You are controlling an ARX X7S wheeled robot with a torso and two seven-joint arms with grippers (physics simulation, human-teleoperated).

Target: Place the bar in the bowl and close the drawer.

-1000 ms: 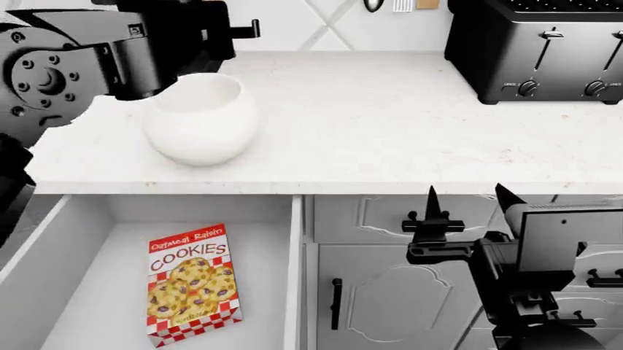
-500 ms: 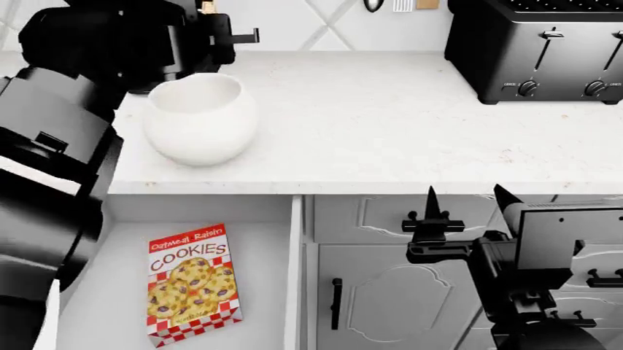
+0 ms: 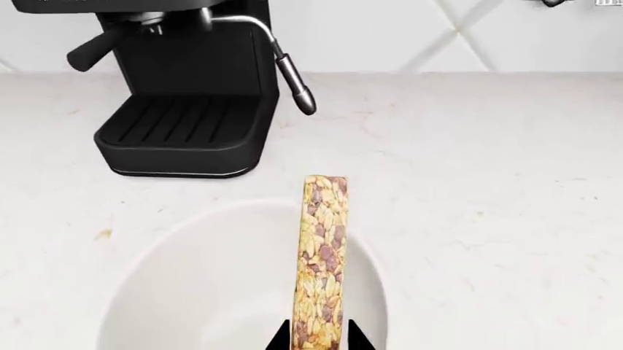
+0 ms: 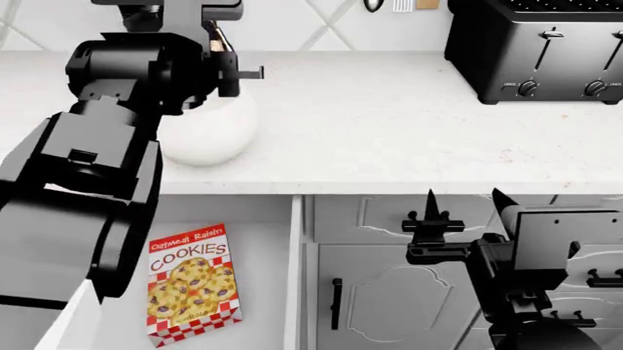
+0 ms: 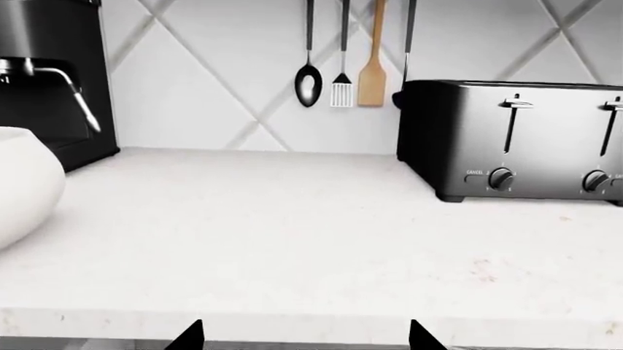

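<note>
Brown oaty bar [image 3: 322,255] is hanging over the bowl [image 3: 195,292], looking light, stiff and crumbly, with the left gripper [image 3: 319,341] pinching one end. Far from the bowl, the right gripper [image 4: 465,200] is holding its fingers apart.

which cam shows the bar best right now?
Left wrist: the bar shows close up, pinched in the left gripper above the bowl. Head view: the left arm hides nearly all of it. Right wrist: no bar, only the bowl's edge.
</note>
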